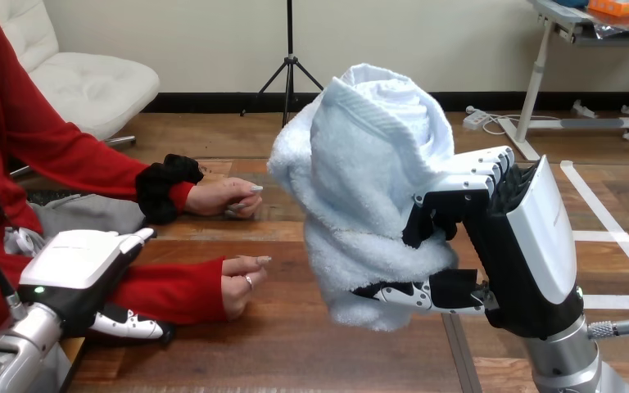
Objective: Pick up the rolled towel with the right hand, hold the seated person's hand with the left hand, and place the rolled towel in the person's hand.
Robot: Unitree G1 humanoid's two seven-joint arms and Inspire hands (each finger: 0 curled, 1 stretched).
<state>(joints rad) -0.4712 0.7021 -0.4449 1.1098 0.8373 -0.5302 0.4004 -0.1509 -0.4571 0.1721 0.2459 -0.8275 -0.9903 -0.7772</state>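
Right hand [532, 237], at the view's right, closed round the rolled towel [368, 164]: its fingers [475, 172] curl over the towel's right flank, and its thumb [401, 293] presses in beneath, near the lower end of the roll. The hand's white back shell faces right, above its silver forearm [569, 360].

The rolled towel, pale blue and held roughly upright, hangs clear of the tabletop [295, 352]. The coiled end shows at the top, and a loose outer layer drapes down the side facing the person.

Left hand [74, 258], at the lower left, lies low against the red sleeve [168, 291] behind the person's nearer hand [242, 282]. It does not grip the sleeve but merely rests beside it.

The person's nearer hand rests on the tabletop, loosely curled, just left of the towel's lower end and apart from it. The person's farther hand [229, 196], beyond the nearer one, also lies curled on the tabletop, left of the towel and not touching it.
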